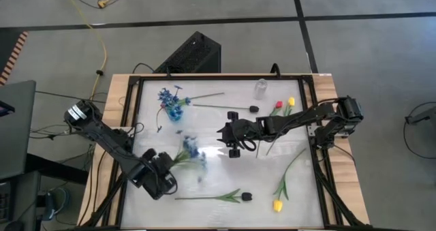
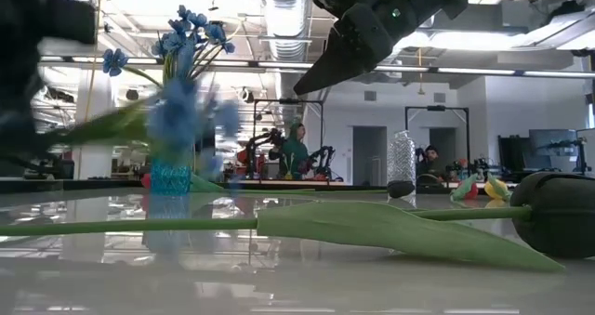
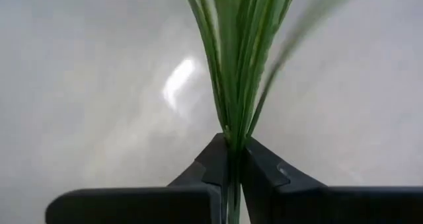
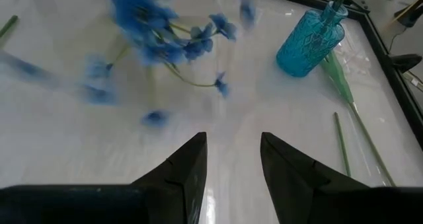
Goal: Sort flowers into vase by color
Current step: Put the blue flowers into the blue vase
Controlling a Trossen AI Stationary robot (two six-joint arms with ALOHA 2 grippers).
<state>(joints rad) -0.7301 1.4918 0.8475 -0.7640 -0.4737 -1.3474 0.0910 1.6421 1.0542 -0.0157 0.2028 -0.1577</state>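
Observation:
A blue vase [image 1: 173,112] with a blue spray in it stands at the table's far left; it also shows in the right wrist view [image 4: 309,43]. My left gripper [image 1: 165,165] at the near left is shut on a blue small-blossom spray [image 1: 191,150], blurred above the table. My right gripper [image 1: 223,137] is open and empty at the table's middle, beside the spray. A clear vase [image 1: 261,88] stands at the far side. A black-headed flower [image 1: 235,109] lies on its side near it, another [image 1: 218,197] near the front edge. Red and yellow tulips [image 1: 283,105] lie at far right, a yellow tulip [image 1: 278,204] at near right. My left gripper pinches the spray's bundled green stems [image 3: 232,141] between its two fingers, at their lower end. The stems fan out away from the fingertips. The blossoms [image 4: 158,26] are off the table, beyond the gripper toward the table's middle.
A dark frame [image 1: 129,122] runs round the white table. A black box [image 1: 194,54] sits beyond the far edge. The black-headed flower's long stem and leaf [image 2: 353,224] lie across the table's near part. People sit in the room behind.

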